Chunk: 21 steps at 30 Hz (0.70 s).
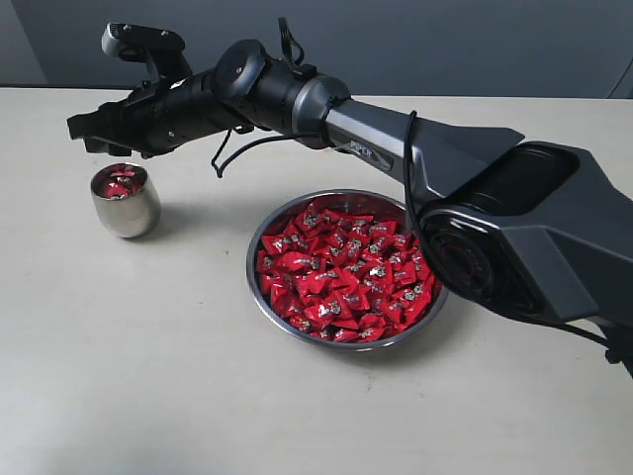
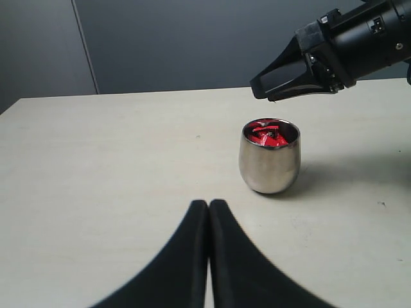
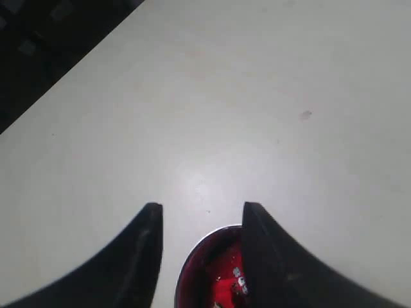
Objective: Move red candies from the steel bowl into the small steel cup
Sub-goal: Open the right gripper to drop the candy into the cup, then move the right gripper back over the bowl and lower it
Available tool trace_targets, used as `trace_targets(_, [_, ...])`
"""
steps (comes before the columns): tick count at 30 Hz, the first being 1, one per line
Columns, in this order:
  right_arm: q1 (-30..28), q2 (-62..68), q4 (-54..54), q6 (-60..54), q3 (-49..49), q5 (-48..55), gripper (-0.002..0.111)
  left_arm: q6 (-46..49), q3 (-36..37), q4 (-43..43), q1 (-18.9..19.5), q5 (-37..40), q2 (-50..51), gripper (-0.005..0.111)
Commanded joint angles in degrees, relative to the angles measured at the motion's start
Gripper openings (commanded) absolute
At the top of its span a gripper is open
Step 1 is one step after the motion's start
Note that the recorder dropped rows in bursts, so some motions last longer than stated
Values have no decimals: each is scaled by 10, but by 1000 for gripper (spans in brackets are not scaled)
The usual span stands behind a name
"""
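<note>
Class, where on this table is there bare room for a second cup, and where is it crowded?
Bare: the table in front of the bowl and cup, and left of the cup. Crowded: above the cup, under the right end effector.

The small steel cup [image 2: 270, 168] is polished, the table [image 2: 96, 167] matt.

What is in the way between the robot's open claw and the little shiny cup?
Nothing I can see. The right gripper hangs open above the small steel cup, with only air between them. The cup's mouth is uncovered, and red candies already lie inside it.
</note>
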Motion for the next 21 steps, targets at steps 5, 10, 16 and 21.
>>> trace_targets(5, [-1,0,0,-4,-3,2,40,-1,2,-1,0,-1,-3,0])
trace_targets(10, [-2,-12,-32,-3,-3,21,0,-1,2,-1,0,-1,-3,0])
trace_targets(16, [-21,-47,-237,31,-3,84,-1,-1,2,-1,0,-1,-3,0])
trace_targets(21, [-42,-89,-276,24,-3,87,-1,-1,2,-1,0,-1,-3,0])
